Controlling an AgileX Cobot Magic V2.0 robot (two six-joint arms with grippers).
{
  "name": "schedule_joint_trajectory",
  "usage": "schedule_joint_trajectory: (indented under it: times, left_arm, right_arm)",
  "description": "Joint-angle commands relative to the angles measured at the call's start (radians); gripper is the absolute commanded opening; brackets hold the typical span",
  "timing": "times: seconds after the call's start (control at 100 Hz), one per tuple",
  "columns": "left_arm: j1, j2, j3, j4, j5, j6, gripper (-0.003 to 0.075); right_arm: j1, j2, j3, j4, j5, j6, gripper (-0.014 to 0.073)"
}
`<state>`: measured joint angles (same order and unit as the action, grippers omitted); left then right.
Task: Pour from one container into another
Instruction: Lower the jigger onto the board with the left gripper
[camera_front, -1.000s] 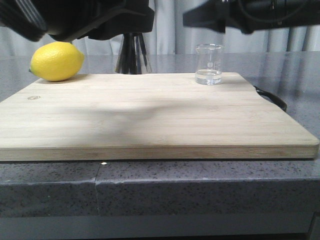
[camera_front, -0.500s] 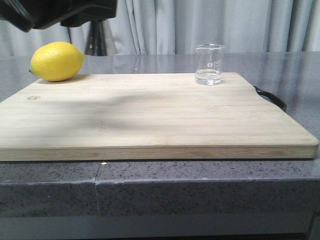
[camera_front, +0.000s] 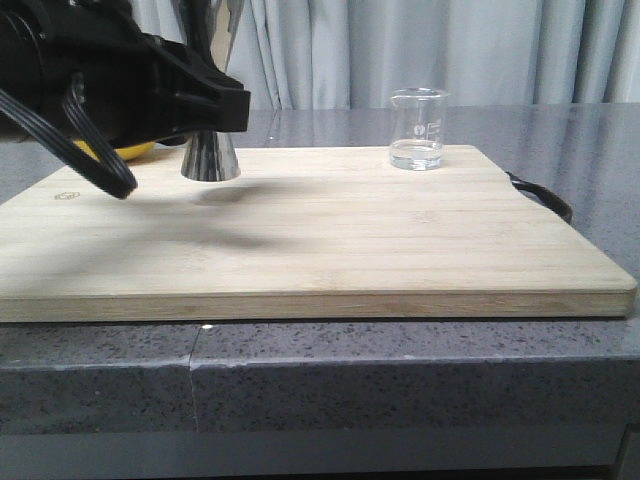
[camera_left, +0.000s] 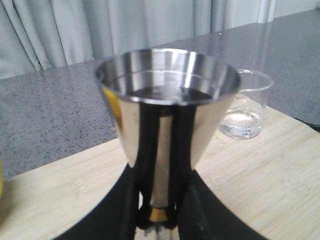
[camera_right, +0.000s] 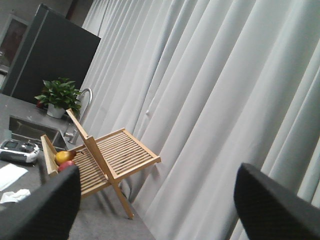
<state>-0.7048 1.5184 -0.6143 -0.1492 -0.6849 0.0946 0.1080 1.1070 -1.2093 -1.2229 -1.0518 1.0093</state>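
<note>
Front view: left gripper (camera_front: 205, 105) clamps jigger (camera_front: 210, 158) upright at cutting board's (camera_front: 330, 240) 10 o'clock, base at or just above the wood; beaker (camera_front: 417, 128) at 1 o'clock, apart; left wrist view: fingers (camera_left: 145, 150) closed around jigger (camera_left: 167, 105) waist; right wrist view: right gripper (camera_right: 155, 200) spread wide, empty, facing curtains (camera_right: 210, 85).

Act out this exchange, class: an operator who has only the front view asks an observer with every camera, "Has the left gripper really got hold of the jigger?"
Observer: Yes. In the left wrist view the left gripper is shut on the jigger, its fingers on either side of the gold-banded waist.
Operator: I can't find the right gripper at all. Where is it?
Observer: The right wrist view shows the right gripper open with nothing between its fingers. It faces curtains and a wooden rack, away from the beaker.
</note>
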Motion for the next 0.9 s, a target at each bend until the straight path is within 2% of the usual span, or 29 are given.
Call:
schedule_joint_trajectory:
  times: [0.0, 0.89]
  left_arm:
    - [0.002, -0.018, -0.027, 0.004, -0.121, -0.029, -0.0019]
    - [0.002, 0.083, -0.027, 0.0, -0.144, -0.112, -0.0019]
  right_arm:
    - [0.002, -0.045, -0.031, 0.018, 0.042, 0.022, 0.0562]
    - [0.002, -0.062, -0.031, -0.004, 0.068, 0.051, 0.0562]
